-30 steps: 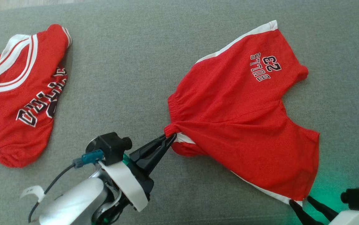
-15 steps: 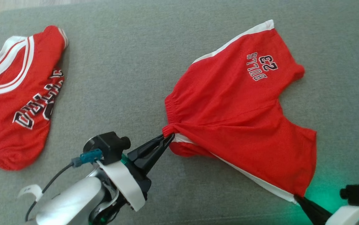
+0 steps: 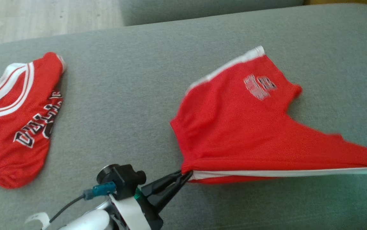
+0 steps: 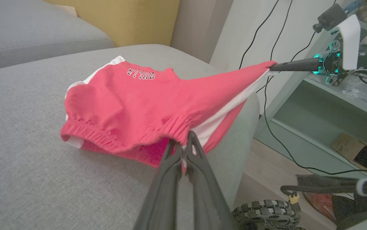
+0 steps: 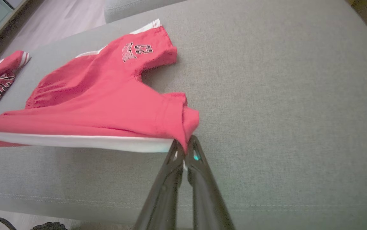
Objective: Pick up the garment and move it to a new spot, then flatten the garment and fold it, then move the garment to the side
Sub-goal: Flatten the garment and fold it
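A pair of red fabric sports shorts (image 3: 240,127), with white side stripes and a black-and-white "BULLS 23" print on one leg, sits on a grey woven sofa seat (image 3: 122,80), toward its right side in the head view. The printed leg lies farthest from the robot and rests flat on the seat. The nearer edge of the shorts is lifted and pulled into a straight, taut line, with the white stripe running along it.

The left gripper (image 3: 185,173) has its two long dark fingers pressed together on a bunched corner of the elastic waistband. In the left wrist view, the gathered red band sits pinched right at the tips of the left gripper (image 4: 185,140).

The right gripper (image 5: 185,145) is clenched on the opposite end of the stretched edge, at the hem corner of the near leg, where red cloth folds over its tips. In the left wrist view the right gripper (image 4: 274,66) holds that corner raised above the seat.

A second garment, a red mesh jersey (image 3: 14,121) with white trim and black lettering, lies well apart at the seat's left end. Pale wooden floor (image 3: 49,19) shows beyond the sofa.
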